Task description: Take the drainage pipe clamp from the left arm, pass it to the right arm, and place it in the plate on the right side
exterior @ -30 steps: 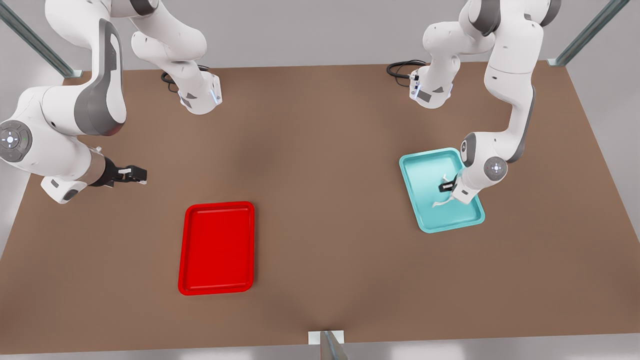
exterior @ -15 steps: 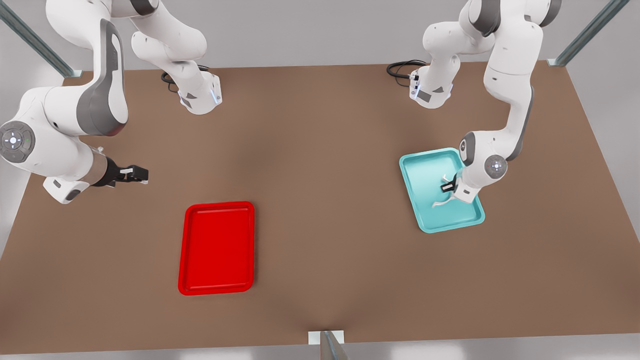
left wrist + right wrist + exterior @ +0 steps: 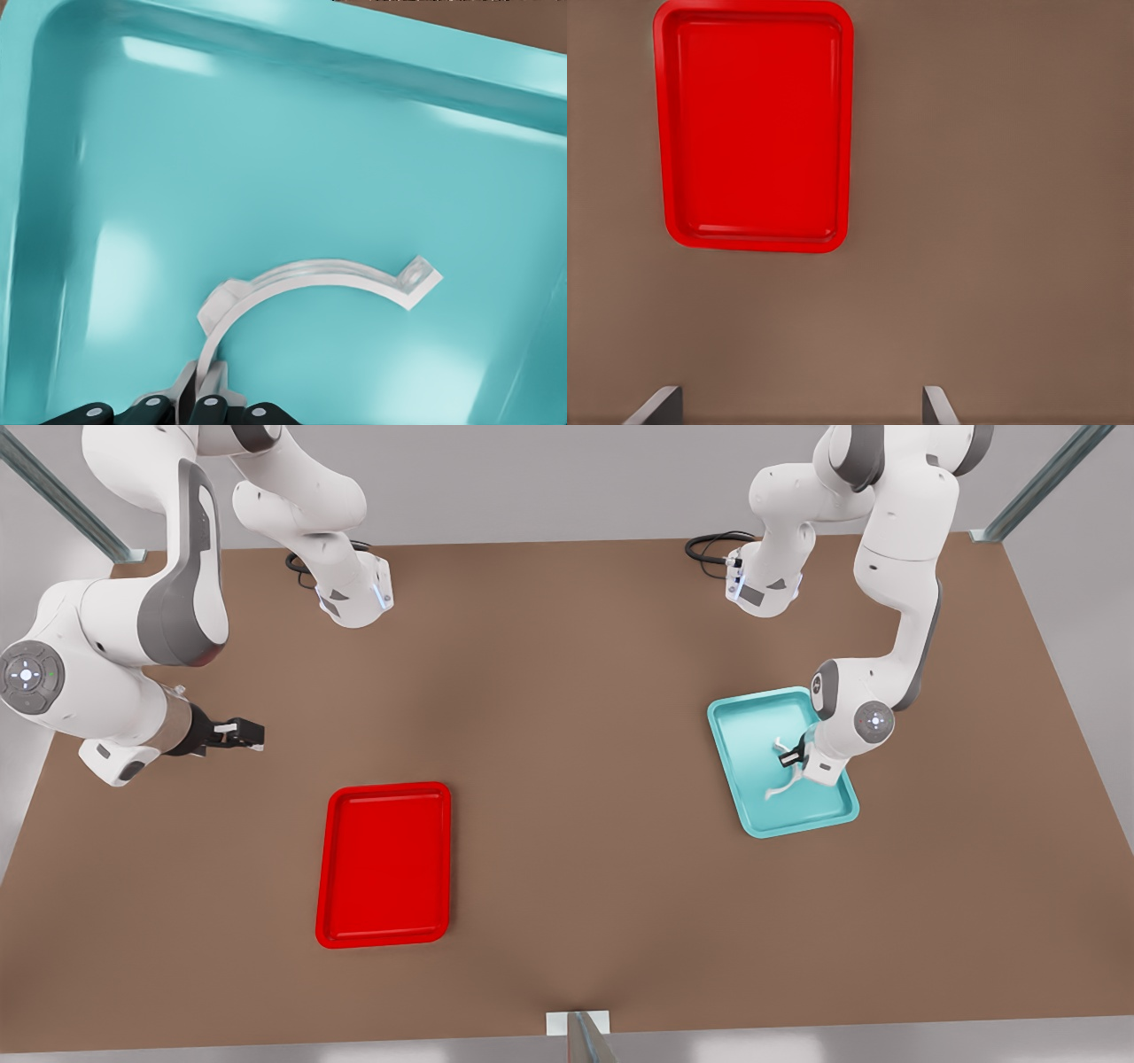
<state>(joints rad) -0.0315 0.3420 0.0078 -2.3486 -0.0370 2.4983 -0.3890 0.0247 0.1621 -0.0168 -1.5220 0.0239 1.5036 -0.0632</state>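
On the front view's left you've got the right gripper (image 3: 251, 732) hovering over bare table (image 3: 567, 797), fingers (image 3: 660, 405) spread apart, arm waiting. Red plate (image 3: 384, 865) sits just beyond it toward centre. Far over on the front view's right, left gripper (image 3: 789, 757) is down in the teal tray (image 3: 753, 722), fingers pinched onto the drainage pipe clamp (image 3: 310, 276), w/ clamp inside the tray.

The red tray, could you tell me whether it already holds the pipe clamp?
No, the red tray lies bare; the pipe clamp is in the teal tray.

Brown table (image 3: 567, 717): red plate (image 3: 384, 864), teal tray (image 3: 753, 731), well apart.
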